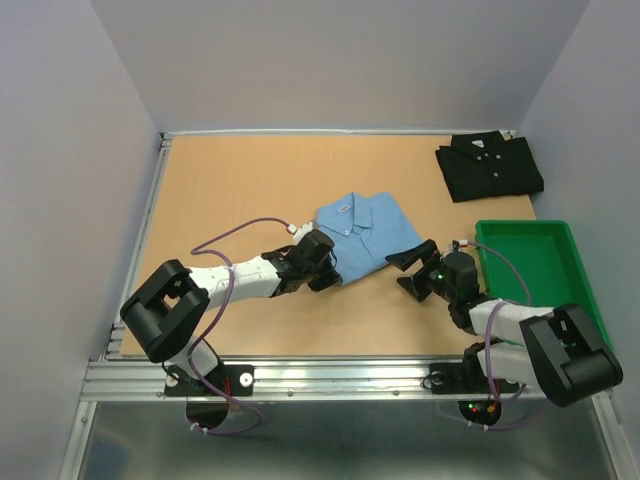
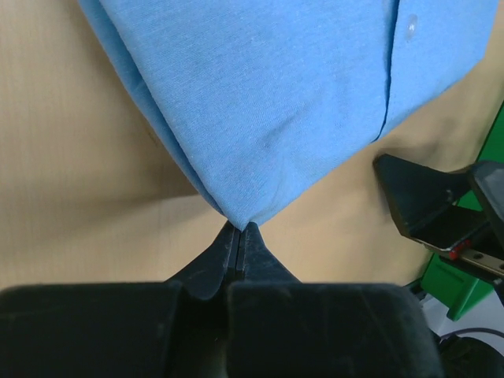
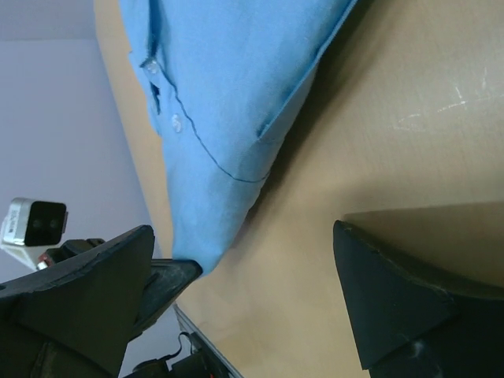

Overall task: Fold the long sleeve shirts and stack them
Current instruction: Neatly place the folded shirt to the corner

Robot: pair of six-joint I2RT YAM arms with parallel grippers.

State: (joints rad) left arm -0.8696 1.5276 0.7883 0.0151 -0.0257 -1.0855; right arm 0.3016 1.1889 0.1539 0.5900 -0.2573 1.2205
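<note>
The light blue shirt (image 1: 368, 230) lies folded in the middle of the table, collar toward the back. My left gripper (image 1: 330, 275) is shut on its near corner; in the left wrist view the fingers (image 2: 239, 228) pinch the blue cloth (image 2: 299, 94) at its tip. My right gripper (image 1: 405, 273) is open and empty just right of that corner, above bare table (image 3: 244, 232), apart from the blue shirt (image 3: 220, 102). The black shirt (image 1: 490, 168) lies folded at the back right corner.
A green tray (image 1: 530, 265) stands at the right edge, beside my right arm; a bit of it shows in the left wrist view (image 2: 453, 283). Grey walls close the table on three sides.
</note>
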